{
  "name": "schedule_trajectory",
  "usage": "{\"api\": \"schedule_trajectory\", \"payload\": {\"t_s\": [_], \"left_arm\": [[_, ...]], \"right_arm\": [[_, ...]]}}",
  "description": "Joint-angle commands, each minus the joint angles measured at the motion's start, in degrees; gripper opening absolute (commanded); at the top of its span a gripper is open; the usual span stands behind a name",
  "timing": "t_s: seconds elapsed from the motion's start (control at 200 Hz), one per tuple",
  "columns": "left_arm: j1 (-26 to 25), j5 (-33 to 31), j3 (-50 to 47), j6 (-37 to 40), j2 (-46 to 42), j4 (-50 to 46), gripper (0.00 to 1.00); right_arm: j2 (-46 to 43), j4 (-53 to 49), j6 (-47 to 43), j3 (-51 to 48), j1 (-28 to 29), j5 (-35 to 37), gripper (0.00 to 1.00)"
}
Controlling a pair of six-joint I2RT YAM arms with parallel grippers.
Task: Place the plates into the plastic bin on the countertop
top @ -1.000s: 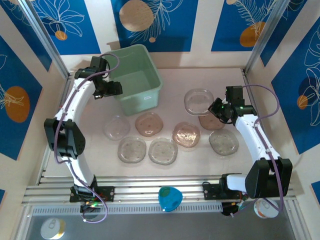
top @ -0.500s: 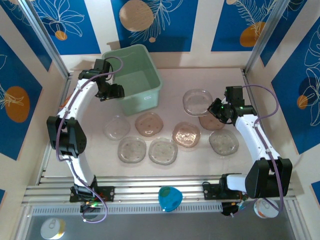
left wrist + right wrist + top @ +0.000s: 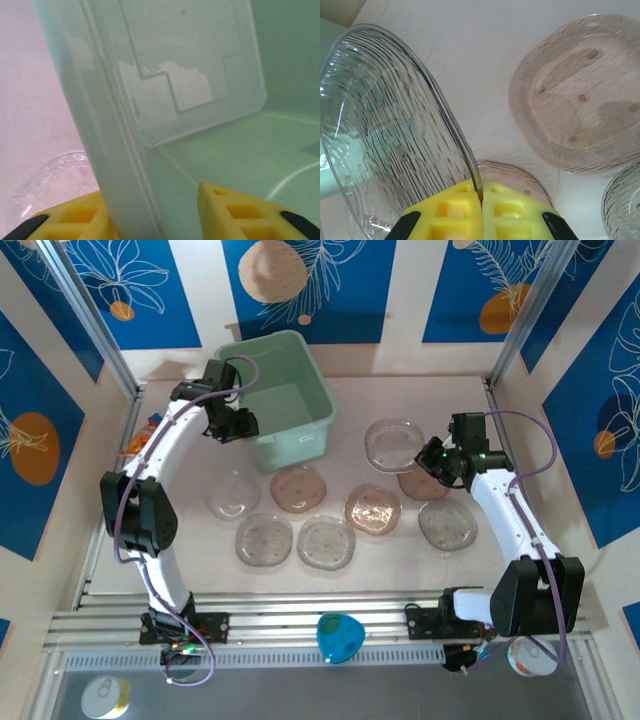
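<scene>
Seen from above, the right tool is pinched on the rim of a clear plate, which juts out ahead of its fingers, raised off the desk. The plastic bin stands well away to that tool's left, and the left tool sits at the bin's near wall. The other plates lie flat on the desk between the two arms, one pinkish one just beneath the right tool. At the left wrist, the left tool has one yellow finger outside the bin wall and one inside. I cannot tell whether they actually clamp it, since a pale gap seems to lie beside the inner finger. At the right wrist, the right tool has no gap between its fingers, and the thin ribbed rim of the clear plate is nipped between them, with a pinkish plate on the desk ahead and to its right. These plates look light, thin and slick, likely springy rather than brittle. Gripped by one edge, a plate may swivel or slide out, so a deep bite on the rim seems the only sound hold.
</scene>
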Motion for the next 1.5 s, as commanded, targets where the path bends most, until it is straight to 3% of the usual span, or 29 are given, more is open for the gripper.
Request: {"api": "schedule_trajectory", "payload": {"t_s": [0.0,0.23,0.46,0.73,0.905,1.125,1.49], "left_arm": [[-2.3,2.3,-1.6,-6.5,-0.8,4.2,0.36],[-6.4,-0.4,-5.2,-17.9,-2.0,12.1,0.37],[-12.5,-4.5,-5.9,-27.2,-1.8,17.7,0.45],[-17.7,-6.8,-4.3,-31.6,0.2,20.5,0.57],[-18.6,-9.1,-0.6,-27.3,1.5,18.0,0.66],[-17.0,-17.5,7.5,-16.4,0.7,8.6,0.97],[-5.5,-14.9,20.5,-8.6,9.6,-1.1,0.96]], "right_arm": [[-0.8,0.5,-0.1,-0.8,-0.9,-2.4,0.04],[-1.7,0.9,0.4,-1.5,-3.5,-5.1,0.04],[-2.1,0.2,0.0,-0.1,-5.7,-7.3,0.04],[-2.7,-2.0,-1.1,4.1,-7.6,-8.8,0.04],[-2.8,-3.6,-1.3,7.3,-8.2,-9.6,0.04],[-2.5,-5.0,-0.9,10.9,-7.7,-9.8,0.04],[-1.4,-7.5,-0.4,14.0,-4.3,-9.5,0.04]]}}
